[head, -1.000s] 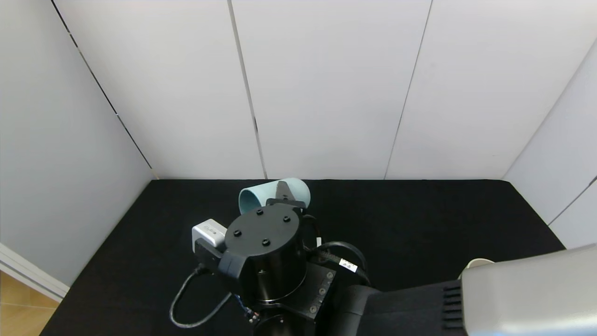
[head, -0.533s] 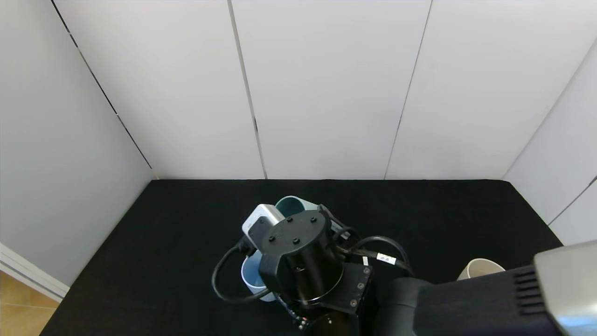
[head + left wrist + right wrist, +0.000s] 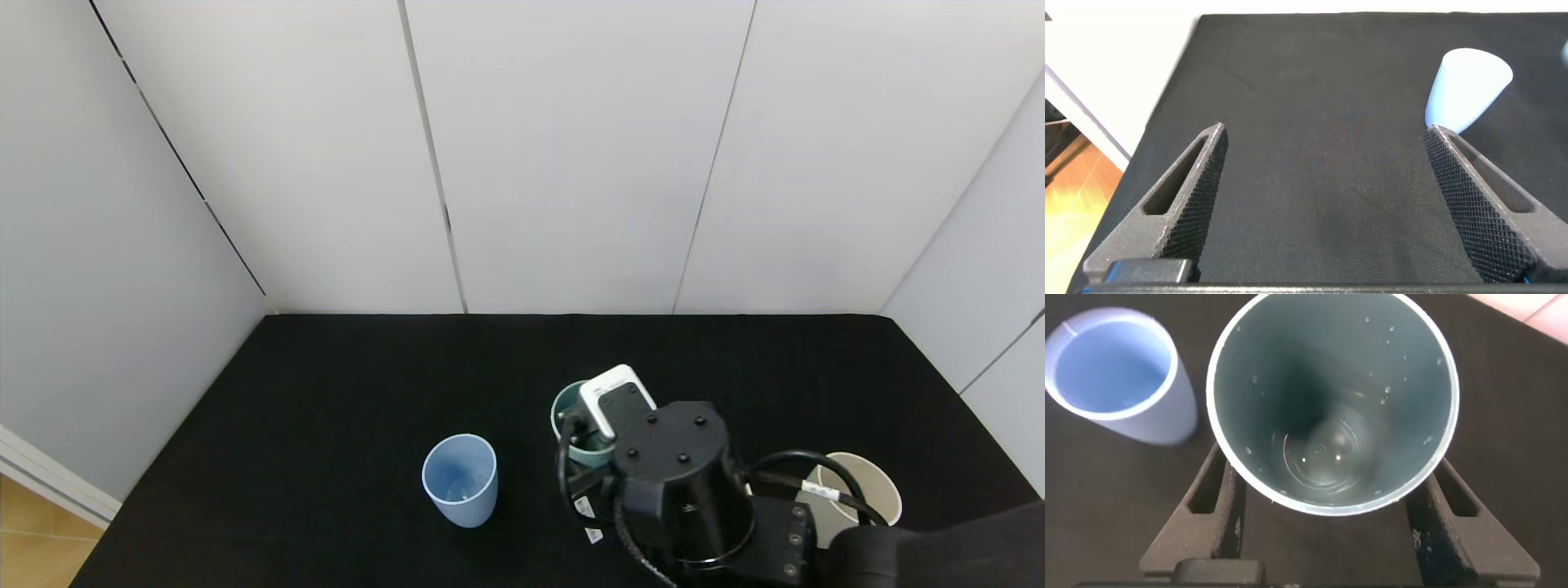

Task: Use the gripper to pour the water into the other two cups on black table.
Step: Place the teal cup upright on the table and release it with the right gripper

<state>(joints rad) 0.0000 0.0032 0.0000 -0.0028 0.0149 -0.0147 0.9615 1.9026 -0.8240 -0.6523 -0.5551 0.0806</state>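
My right gripper (image 3: 1331,457) is shut on the teal-green cup (image 3: 1331,400), one finger on each side. The cup is upright, with droplets on its wall and a little water (image 3: 1327,449) glinting at its bottom. In the head view the cup (image 3: 569,412) peeks out from under the right wrist (image 3: 682,490) at centre right of the black table (image 3: 326,384). The light blue cup (image 3: 460,479) stands upright to its left and also shows in the right wrist view (image 3: 1114,376). The cream-white cup (image 3: 865,486) stands at the right, partly behind the arm. My left gripper (image 3: 1326,131) is open and empty above the table.
White wall panels (image 3: 571,163) close in the table at the back and on both sides. The table's left edge (image 3: 163,441) drops to a wooden floor. In the left wrist view the light blue cup (image 3: 1466,77) shows beyond one finger.
My right gripper held the teal-green cup tipped on its side over the light blue cup. It has turned the cup upright and carried it to the right, uncovering the light blue cup.
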